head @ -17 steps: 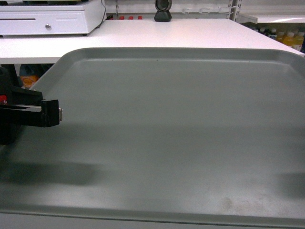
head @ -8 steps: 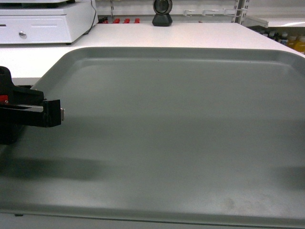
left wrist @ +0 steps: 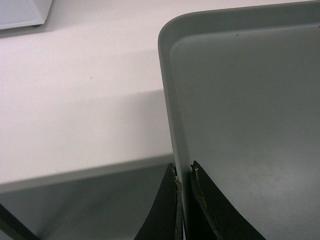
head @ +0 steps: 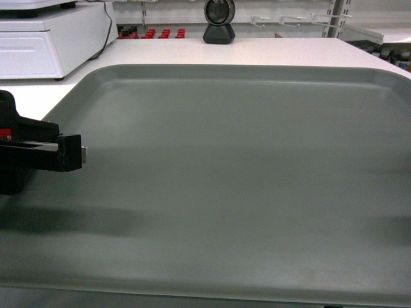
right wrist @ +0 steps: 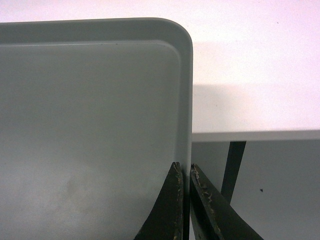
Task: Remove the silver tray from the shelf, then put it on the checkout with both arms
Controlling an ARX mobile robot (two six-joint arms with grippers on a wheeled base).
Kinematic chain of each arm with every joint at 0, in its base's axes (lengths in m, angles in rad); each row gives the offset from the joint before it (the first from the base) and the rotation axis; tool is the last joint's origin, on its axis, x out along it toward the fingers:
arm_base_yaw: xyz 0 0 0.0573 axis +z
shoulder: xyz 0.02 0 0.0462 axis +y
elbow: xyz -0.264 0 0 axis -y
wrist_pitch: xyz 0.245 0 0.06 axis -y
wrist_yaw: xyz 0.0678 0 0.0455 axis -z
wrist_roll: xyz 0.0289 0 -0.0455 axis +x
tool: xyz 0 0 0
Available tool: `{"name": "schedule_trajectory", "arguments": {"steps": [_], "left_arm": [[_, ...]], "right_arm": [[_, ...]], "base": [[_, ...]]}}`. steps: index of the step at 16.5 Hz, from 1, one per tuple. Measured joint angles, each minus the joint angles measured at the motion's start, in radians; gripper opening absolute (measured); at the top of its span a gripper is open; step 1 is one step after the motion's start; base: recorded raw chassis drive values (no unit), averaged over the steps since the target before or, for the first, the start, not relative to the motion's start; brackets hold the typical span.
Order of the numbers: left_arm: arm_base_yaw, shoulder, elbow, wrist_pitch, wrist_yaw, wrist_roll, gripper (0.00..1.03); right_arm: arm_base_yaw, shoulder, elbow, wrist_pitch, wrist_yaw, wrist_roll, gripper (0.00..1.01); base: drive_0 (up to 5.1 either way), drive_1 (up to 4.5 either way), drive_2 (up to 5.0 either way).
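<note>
The silver tray [head: 244,186] is pinched by its thin side rims in the left gripper [left wrist: 183,176] and right gripper [right wrist: 184,172], partly over the checkout surface [left wrist: 80,100]. If one rim slips from the nearly closed jaws, the tray can be tilted or dropped.

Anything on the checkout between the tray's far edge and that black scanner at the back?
No. In the head view, only bare white checkout top lies between the silver tray rim and the black scanner.

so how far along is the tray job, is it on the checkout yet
Done: the silver tray is off the shelf, carried by both arms. In hand: the left gripper clamps its left rim, the right gripper its right rim, and the far corners already overhang the white checkout. Left: whether it touches the top yet is unclear; the near part hangs past the table edge, so move it further on, lower and release.
</note>
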Motion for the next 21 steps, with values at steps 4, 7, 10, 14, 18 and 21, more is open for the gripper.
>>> {"name": "schedule_trajectory", "arguments": {"steps": [4, 7, 10, 14, 18, 21], "left_arm": [[0.000, 0.000, 0.000, 0.000, -0.001, 0.000, 0.04], [0.000, 0.000, 0.000, -0.001, 0.000, 0.000, 0.04], [0.000, 0.002, 0.000, -0.005, -0.001, 0.000, 0.04], [0.000, 0.003, 0.000, 0.002, 0.001, 0.000, 0.04], [0.000, 0.004, 0.000, -0.001, 0.000, 0.000, 0.04], [0.000, 0.004, 0.000, -0.001, 0.000, 0.000, 0.04]], "right_arm": [[0.000, 0.000, 0.000, 0.000, 0.001, 0.000, 0.02], [0.000, 0.000, 0.000, 0.004, -0.001, 0.000, 0.02], [0.000, -0.001, 0.000, 0.002, 0.000, 0.000, 0.02], [0.000, 0.003, 0.000, 0.003, 0.000, 0.000, 0.02], [0.000, 0.002, 0.000, 0.000, 0.000, 0.000, 0.02], [0.000, 0.002, 0.000, 0.000, 0.000, 0.000, 0.02]], "base": [[0.0, 4.31, -4.2], [-0.1, 4.20, -4.3], [0.0, 4.23, -4.3], [0.0, 2.11, -2.2], [0.0, 0.00, 0.0], [0.0, 0.00, 0.0]]}}
